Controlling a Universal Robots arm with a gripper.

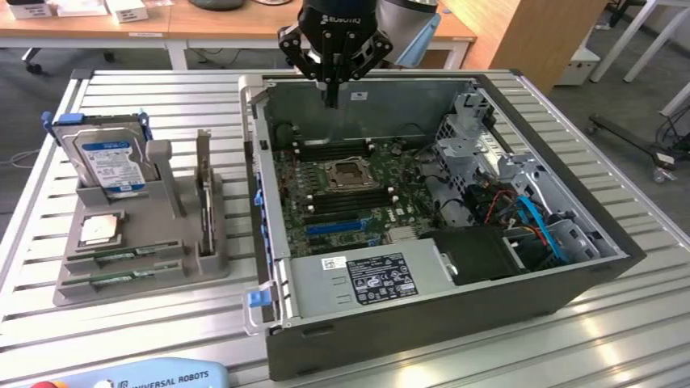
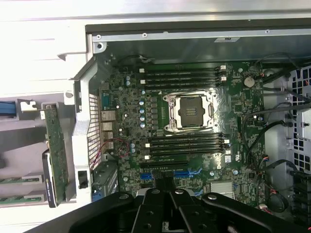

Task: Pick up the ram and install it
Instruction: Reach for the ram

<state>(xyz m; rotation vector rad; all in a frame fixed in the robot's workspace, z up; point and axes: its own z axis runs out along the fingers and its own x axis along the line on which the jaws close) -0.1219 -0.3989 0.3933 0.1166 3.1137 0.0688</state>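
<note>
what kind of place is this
Probably a robotics lab set up for computer assembly: an open grey desktop computer case on a slatted metal table, a grey parts holder, wooden desks behind.

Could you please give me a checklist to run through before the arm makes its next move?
1. Empty gripper: ok, shut on nothing.
2. Both the ram and its twin in the holder: ok.
3. That gripper above the ram: not ok, it hangs over the case.
4. Free memory slots: ok, all look empty.
5. Open slot latches: cannot tell.
</note>
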